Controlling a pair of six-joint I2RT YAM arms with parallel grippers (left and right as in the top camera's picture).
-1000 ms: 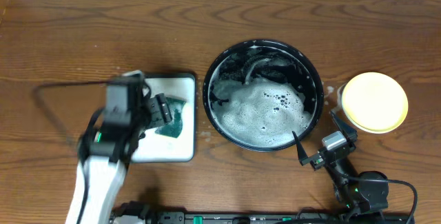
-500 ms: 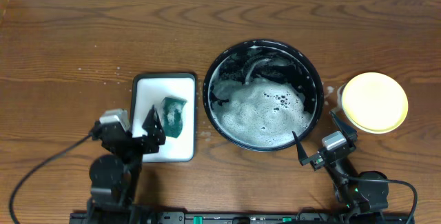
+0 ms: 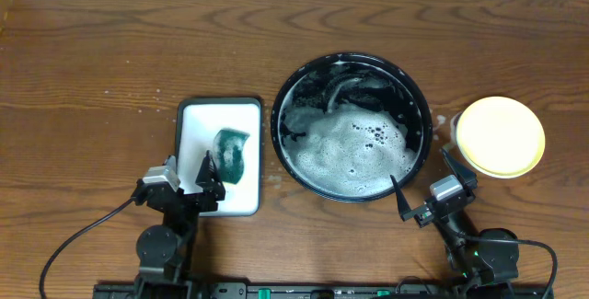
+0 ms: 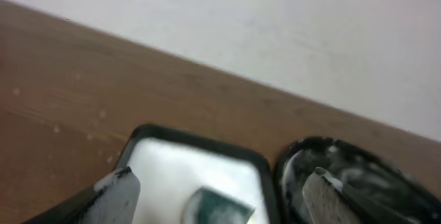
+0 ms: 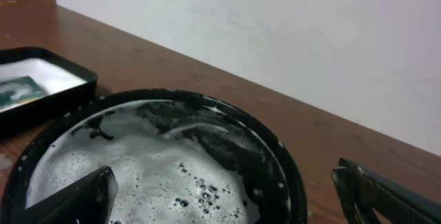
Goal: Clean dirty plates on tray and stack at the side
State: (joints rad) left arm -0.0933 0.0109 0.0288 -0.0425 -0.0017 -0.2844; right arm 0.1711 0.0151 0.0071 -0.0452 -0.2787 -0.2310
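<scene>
You have the left gripper (image 4: 218,191) and right gripper (image 3: 423,184) both spread open and empty, the yellow plate (image 3: 502,136) is on the tabletop (image 3: 110,51) just right of the sudsy black tray (image 3: 425,120), and no mint plates show, so they're probably under the foam and unwashed.

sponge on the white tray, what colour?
Dark teal-green. The sponge shows best in the overhead view.
</scene>
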